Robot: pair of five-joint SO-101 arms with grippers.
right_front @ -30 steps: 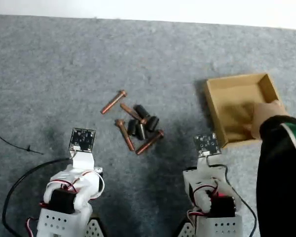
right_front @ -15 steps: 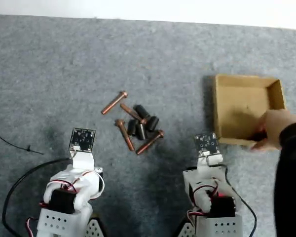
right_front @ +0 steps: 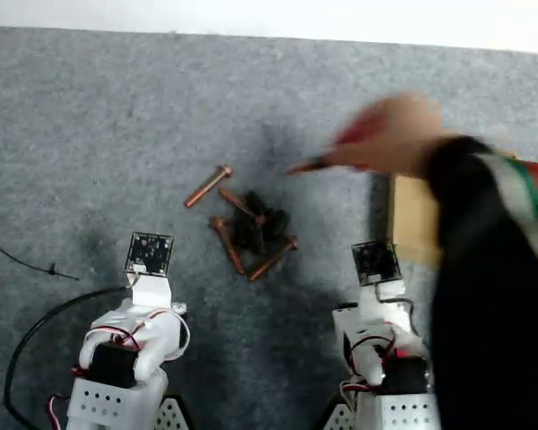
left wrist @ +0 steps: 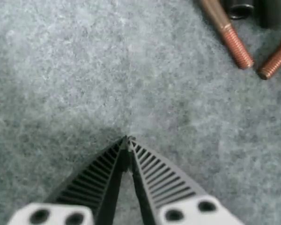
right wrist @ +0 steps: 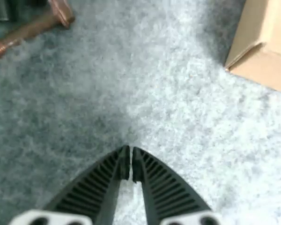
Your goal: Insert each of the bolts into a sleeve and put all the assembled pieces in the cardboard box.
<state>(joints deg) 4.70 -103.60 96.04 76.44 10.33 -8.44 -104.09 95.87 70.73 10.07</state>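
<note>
High view is showing a person's hand [right_front: 390, 134] sweeping out over the table, smeared with motion, its fingers pointing toward the heap of parts. Half a second ago that hand was gripping the near edge of the shallow tan cardboard box [right_front: 411, 224], which it had been turning from a slant to square. The box is now sitting just beyond the right arm [right_front: 381, 345], mostly hidden under the person's dark forearm. My reading is that someone is still arranging the scene and the task has not begun: nothing is lying assembled. The long copper-coloured bolts [right_front: 206, 185], threaded at one end and flat-headed at the other, are lying on the fuzzy grey felt-like table covering [right_front: 117, 116]. One is resting apart, while the rest are crossing the stubby black cylindrical sleeves [right_front: 255, 228] in a loose heap ahead of and between the two arms, untouched since a second ago. Both arms are staying put. The left gripper [left wrist: 129, 140] is holding its ribbed black jaws pinched together on nothing, with two bolt tips near. The right gripper [right wrist: 130, 151] is likewise clenched and empty, over bare felt, a matte box corner close by.
</note>
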